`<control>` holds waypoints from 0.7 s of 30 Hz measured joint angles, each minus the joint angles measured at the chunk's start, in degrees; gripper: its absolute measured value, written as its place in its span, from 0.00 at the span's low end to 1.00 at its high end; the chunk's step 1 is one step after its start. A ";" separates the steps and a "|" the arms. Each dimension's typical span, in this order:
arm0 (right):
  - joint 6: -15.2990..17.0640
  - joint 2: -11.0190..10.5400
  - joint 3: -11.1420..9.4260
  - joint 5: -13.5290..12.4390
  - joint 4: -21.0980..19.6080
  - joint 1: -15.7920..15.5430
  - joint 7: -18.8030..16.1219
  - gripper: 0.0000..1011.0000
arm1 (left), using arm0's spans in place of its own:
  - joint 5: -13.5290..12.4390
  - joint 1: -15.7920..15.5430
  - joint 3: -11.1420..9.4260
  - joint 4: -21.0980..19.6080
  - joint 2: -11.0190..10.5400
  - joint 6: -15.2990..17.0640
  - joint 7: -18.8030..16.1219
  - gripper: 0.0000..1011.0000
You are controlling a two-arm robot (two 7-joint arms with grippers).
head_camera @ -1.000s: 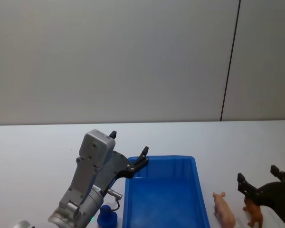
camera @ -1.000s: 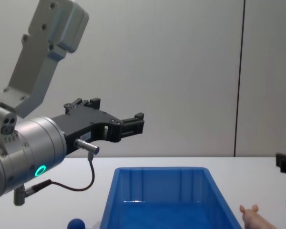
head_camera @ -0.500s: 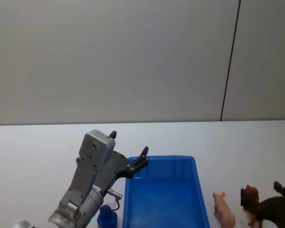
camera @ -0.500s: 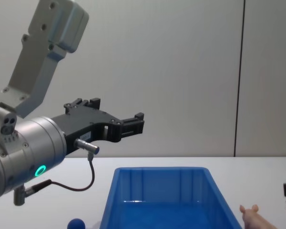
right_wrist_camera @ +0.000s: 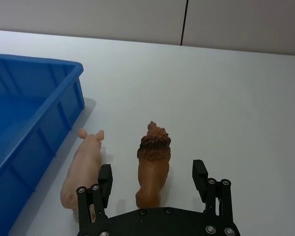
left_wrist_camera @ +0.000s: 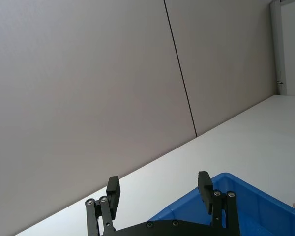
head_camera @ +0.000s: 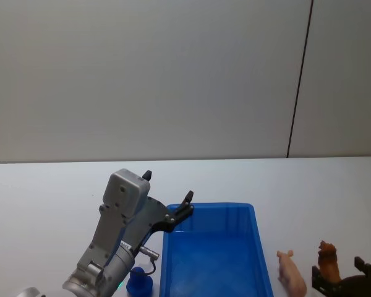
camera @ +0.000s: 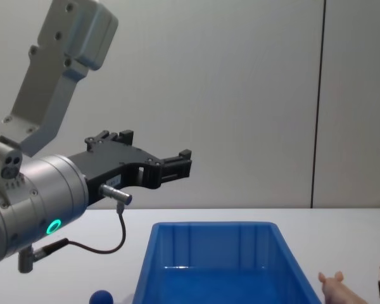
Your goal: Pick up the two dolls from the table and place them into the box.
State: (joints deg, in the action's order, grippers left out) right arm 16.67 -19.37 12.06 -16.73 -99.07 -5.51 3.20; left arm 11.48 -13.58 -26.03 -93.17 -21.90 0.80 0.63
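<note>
1. I have the right gripper (right_wrist_camera: 152, 177) low over the table (right_wrist_camera: 236, 93), with its fingers spread wide and holding nothing. In the right wrist view the lion doll (right_wrist_camera: 154, 160) sits in the gap between them. I judge this to be the line-up for a pinch across its flanks.
2. The lion stands on the table to the right of the pig doll (right_wrist_camera: 83, 169), which itself lies just beside the right wall of the blue bin (right_wrist_camera: 39, 66). The two dolls are close together. One finger has to come down in the narrow lane between them, which I take to be why the jaws are opened so far.
3. The left gripper (left_wrist_camera: 159, 183) hangs raised over the bin's left rim, its fingers also well apart and empty. I read that arm as parked clear of the bin's mouth, so the drop path is free.
4. The lion is reddish-brown and lumpy, with a ridged mane and a narrow body. It looks like hard moulded plastic, so I expect the grip to sit best on the sides behind the mane.
5. The pig is pale pink, smooth and rounded, with small ears.
6. The bin is glossy bright blue, with ribbed inner walls and a thick rim. The tabletop is plain matte white.
7. A small blue ball (head_camera: 139, 283) rests left of the bin and has no part in this job.
</note>
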 joint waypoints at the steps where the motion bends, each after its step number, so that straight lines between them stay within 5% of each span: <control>1: 0.04 0.06 0.04 0.10 0.13 0.00 -0.01 0.99 | 0.00 0.00 0.00 0.00 0.00 0.00 0.00 0.99; 9: 0.22 0.70 0.35 0.86 1.54 0.06 -0.21 0.86 | 0.00 0.00 0.00 0.00 0.00 0.00 0.00 0.99; 21: -0.45 1.66 0.61 1.66 3.62 0.54 -0.75 0.50 | 0.00 0.00 0.00 0.00 0.00 0.00 0.00 0.99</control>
State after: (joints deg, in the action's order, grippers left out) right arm 16.21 -17.71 12.67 -15.07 -95.45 -4.97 2.45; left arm 11.48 -13.59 -26.02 -93.18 -21.89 0.80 0.62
